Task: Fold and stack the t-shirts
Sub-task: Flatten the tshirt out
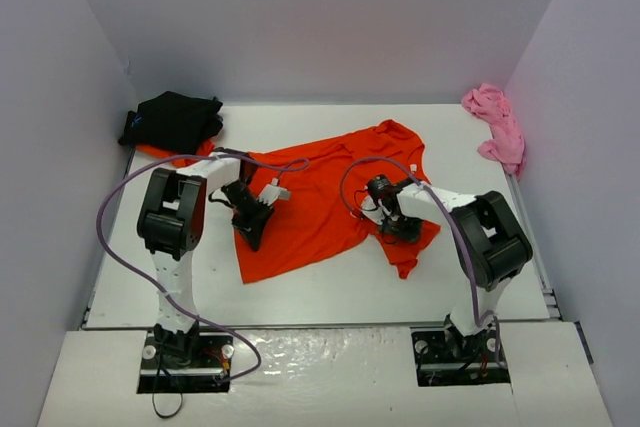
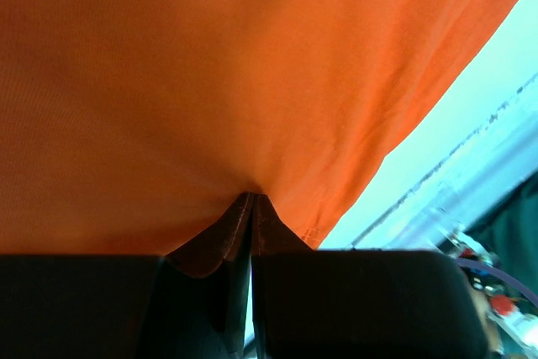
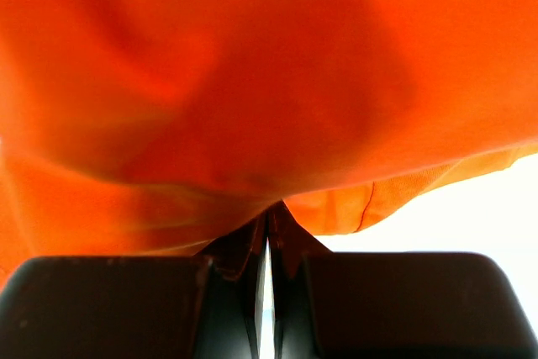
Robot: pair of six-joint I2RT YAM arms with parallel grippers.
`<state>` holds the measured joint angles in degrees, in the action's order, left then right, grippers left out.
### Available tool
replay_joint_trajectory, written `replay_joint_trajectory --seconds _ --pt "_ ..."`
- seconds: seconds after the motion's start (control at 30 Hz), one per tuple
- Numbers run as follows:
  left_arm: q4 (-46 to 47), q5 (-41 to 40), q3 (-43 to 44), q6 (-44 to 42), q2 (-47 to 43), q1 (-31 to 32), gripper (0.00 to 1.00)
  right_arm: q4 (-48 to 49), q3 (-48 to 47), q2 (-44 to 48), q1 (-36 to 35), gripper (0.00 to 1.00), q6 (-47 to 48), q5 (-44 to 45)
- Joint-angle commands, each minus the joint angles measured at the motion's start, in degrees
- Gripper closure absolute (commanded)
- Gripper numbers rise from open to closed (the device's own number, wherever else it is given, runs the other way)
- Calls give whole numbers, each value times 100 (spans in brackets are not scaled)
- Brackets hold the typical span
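A bright orange-red t-shirt (image 1: 330, 182) lies spread across the middle of the table. My left gripper (image 1: 250, 225) is low on its left edge. In the left wrist view the gripper (image 2: 252, 197) is shut, pinching a fold of the orange cloth (image 2: 210, 65). My right gripper (image 1: 400, 227) is low on the shirt's right side. In the right wrist view the gripper (image 3: 269, 208) is shut on a pinch of the same cloth (image 3: 252, 65). A black t-shirt (image 1: 175, 119) lies bunched at the back left on a second orange-red one (image 1: 155, 153). A pink t-shirt (image 1: 497, 127) lies crumpled at the back right.
White walls close the table on the left, back and right. Purple cables loop from both arms over the shirt. The white table surface (image 1: 320, 292) shows in front of the shirt, and the table's near edge runs just ahead of the arm bases.
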<state>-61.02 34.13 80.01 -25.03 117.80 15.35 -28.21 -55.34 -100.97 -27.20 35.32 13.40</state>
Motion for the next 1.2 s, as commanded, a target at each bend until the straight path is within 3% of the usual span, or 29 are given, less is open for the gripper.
replay_joint_trajectory --seconds 0.0,0.23,0.53,0.93,1.03,1.07,1.1,1.13,1.17 --pt "19 -957 -668 -354 -158 -268 100 -27 146 7 441 100 203 39" --pt "-45 -1261 -790 -532 -238 -1261 100 -40 16 103 834 100 436 219" --pt "-420 -1384 19 -1076 50 -2443 100 -282 -163 551 946 100 840 533" --pt "-543 -121 316 -1193 -1664 -2033 98 196 -863 1417 907 100 399 301" --pt "-494 125 615 -1042 -2071 -1912 82 671 -1091 1810 770 100 336 448" --pt "-517 213 692 -1001 -2147 -1906 79 968 -1079 1933 665 97 336 582" --pt "-491 215 834 -935 -2179 -1904 74 1167 -1082 2014 599 79 342 710" --pt "-441 174 1008 -857 -2188 -1904 68 1315 -1091 2075 552 54 351 835" --pt "-402 119 1164 -827 -2138 -1912 66 1265 -1225 1968 533 59 361 816"
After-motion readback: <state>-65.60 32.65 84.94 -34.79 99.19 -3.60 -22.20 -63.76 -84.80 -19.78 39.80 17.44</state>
